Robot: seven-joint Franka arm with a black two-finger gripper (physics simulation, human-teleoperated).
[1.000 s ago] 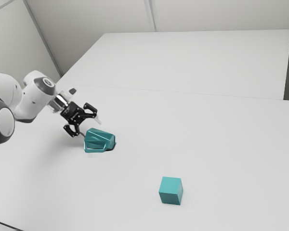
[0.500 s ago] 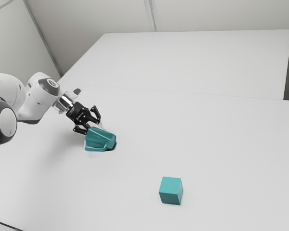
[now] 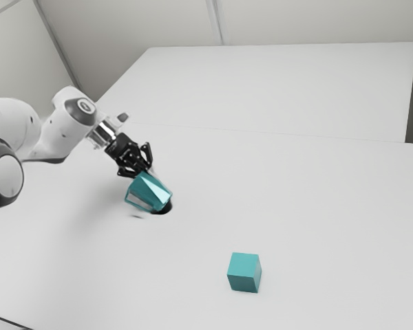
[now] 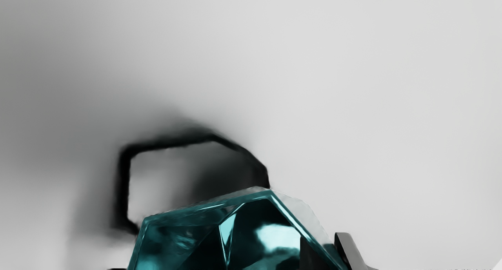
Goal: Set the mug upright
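The black gripper (image 3: 140,170) has the teal mug (image 3: 150,192) pinched between its two fingers, one against either side by the rim. The mug leans, mouth turned back toward the hand, base pointing away from it, above a dark shadow (image 3: 163,210). Behind the hand, a round mark (image 3: 86,106) on the white arm (image 3: 63,130) is too small to read. Farther out past the mug, well apart from the hand, a teal cube (image 3: 244,272) sits on the white table (image 3: 316,206).
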